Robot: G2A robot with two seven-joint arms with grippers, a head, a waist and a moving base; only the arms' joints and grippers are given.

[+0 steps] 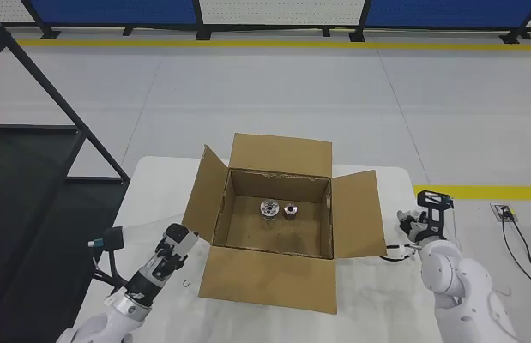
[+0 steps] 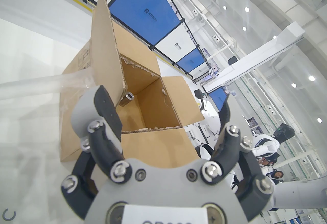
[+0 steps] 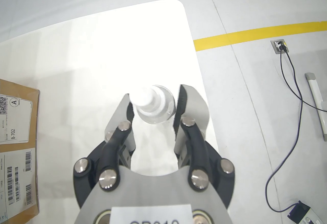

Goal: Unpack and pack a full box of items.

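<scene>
Inside, the open box [image 1: 269, 279] holds 2 small round parts, 1 silver [image 1: 269, 207] and 1 brown [image 1: 290, 210], side by side near its far wall. We see our right gripper [image 3: 155, 101] opening around an upright clear bottle [image 3: 156, 110] over the table [image 3: 127, 43], right of the box. Our left gripper [image 2: 163, 99] hangs with fingers spread, near the box's left front corner.

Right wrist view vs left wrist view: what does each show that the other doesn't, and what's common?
Right wrist only: the right gripper around a clear bottle standing on the table, plus a floor socket with its cable. Left wrist only: the open left gripper and a metal cylinder inside the cardboard box. Both: that cardboard box and the white table.
</scene>
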